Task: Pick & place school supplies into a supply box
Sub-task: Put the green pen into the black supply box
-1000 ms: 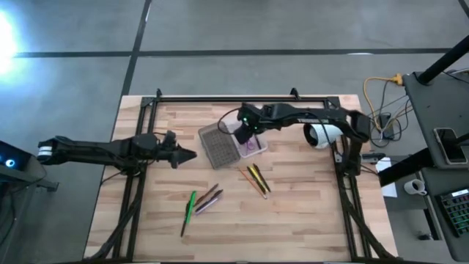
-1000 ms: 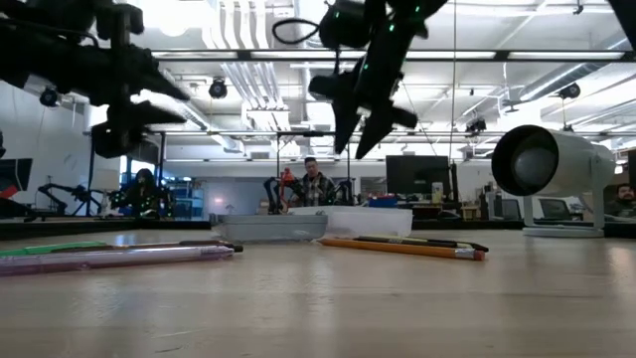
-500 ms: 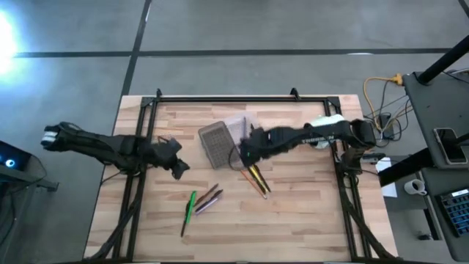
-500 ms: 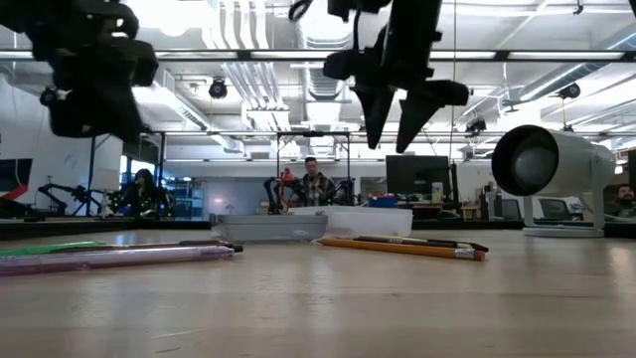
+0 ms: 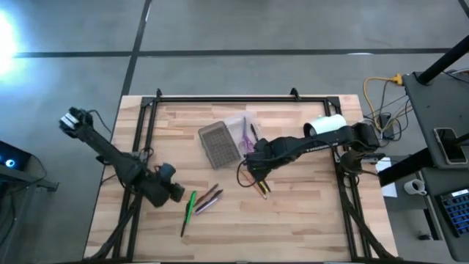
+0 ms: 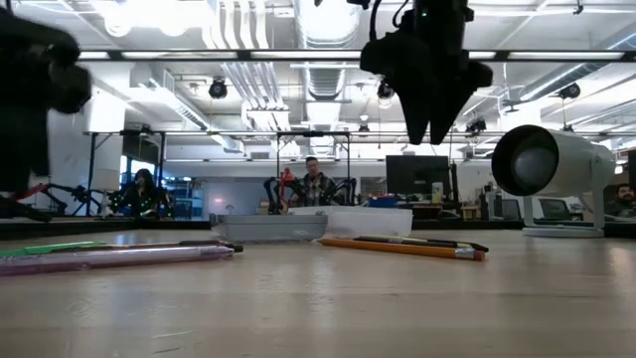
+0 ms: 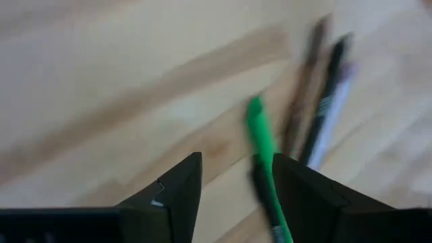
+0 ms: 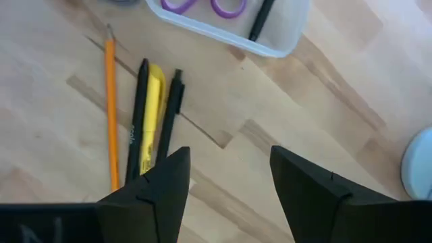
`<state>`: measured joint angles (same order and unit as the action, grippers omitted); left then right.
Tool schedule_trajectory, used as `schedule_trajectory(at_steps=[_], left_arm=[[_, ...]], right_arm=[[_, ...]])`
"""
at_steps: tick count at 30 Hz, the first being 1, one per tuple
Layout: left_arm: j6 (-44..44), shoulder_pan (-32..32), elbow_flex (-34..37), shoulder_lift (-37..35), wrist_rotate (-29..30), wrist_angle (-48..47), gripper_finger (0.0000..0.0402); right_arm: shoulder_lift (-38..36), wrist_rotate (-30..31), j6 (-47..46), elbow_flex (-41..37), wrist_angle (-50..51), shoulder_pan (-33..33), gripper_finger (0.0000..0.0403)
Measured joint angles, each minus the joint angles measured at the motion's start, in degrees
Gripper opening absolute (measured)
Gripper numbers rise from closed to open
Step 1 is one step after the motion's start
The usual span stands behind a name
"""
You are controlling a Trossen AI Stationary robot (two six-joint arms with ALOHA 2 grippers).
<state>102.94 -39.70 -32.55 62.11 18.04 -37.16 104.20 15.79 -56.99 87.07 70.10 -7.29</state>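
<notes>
The supply box lies open at the table's far middle: its grey ribbed half (image 5: pixel 218 144) and its clear half (image 5: pixel 249 136), which holds the purple-handled scissors (image 8: pixel 202 5) and a dark pen. An orange pencil (image 8: pixel 111 115), a yellow pen (image 8: pixel 154 115) and two dark pens lie side by side on the table. My right gripper (image 8: pixel 229 196) hovers open above them (image 5: pixel 253 170), pointing down. A green pen (image 7: pixel 260 145) and brown and dark pens (image 7: pixel 317 101) lie at the near left. My left gripper (image 7: pixel 236 196) is open just left of the green pen (image 5: pixel 189 207), empty.
A white cylindrical device (image 5: pixel 326 125) stands at the table's right side, also large in the low view (image 6: pixel 552 169). A black frame rail (image 5: pixel 242 97) runs along the far edge. Bare wood lies at the near middle and near right.
My right gripper has gone from over the clear half of the box toward the near edge, and now hangs over the orange, yellow and dark pens. My left gripper has swung toward the near edge and tipped down beside the green pen. The pens on the table have not moved.
</notes>
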Motion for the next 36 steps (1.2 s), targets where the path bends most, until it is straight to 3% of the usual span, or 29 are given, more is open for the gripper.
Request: schedule_trajectory(at_steps=[7,16,22,28,36], left_arm=[[3.7,-1.5,-5.6,13.4,-3.1,3.8,0.0166],[3.7,-1.6,-19.2,27.7,-9.3,-13.2,0.0163],[3.7,-1.6,-19.9,28.6,-10.1,-6.4,0.0148],[3.9,-1.6,-18.5,28.5,-10.0,-5.6,0.0145],[3.8,-1.5,-14.6,28.6,-8.8,5.5,0.0145]], right_arm=[[0.0,2.4,2.6,-0.2,-1.7,0.0,0.0196],[0.0,3.9,5.0,-0.3,-1.8,-0.3,0.0196],[0.0,4.4,6.5,-0.3,-2.0,-0.3,0.0196],[0.0,4.5,6.7,-0.5,-3.0,-0.3,0.0196],[0.0,4.5,6.2,-0.5,-3.2,-0.3,0.0196]])
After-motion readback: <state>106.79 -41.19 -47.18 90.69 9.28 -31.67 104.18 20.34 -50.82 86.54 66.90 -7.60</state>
